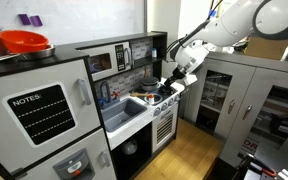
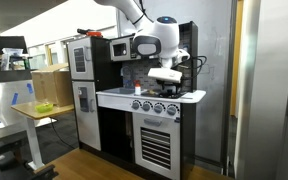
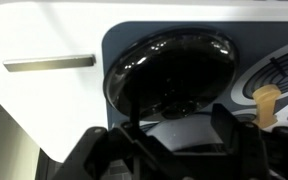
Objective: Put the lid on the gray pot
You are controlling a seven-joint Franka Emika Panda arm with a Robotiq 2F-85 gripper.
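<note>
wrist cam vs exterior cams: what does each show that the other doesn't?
Wrist only, clearly: dark glossy lid beside a burner coil. Exterior only: the whole play kitchen, its sink, the red-orange bowl on top, the robot arm. Shared: gripper over the stovetop.

— A home kitchen?
— No, a lab or an office. The kitchen is a child's play kitchen [image 2: 144, 110] of grey and black panels. It has a small fridge door with a "NOTES" chalkboard [image 1: 39, 112], a toy microwave [image 1: 109, 60], a little sink [image 1: 124, 108] and an oven [image 2: 156, 145].
— And around it?
— Metal cabinets [image 1: 239, 100] with glazed doors, a table [image 2: 32, 112] with a monitor [image 2: 9, 45] behind it, stacked cardboard boxes [image 2: 49, 85], and a white robot arm [image 1: 234, 25] reaching over the toy stove.
</note>
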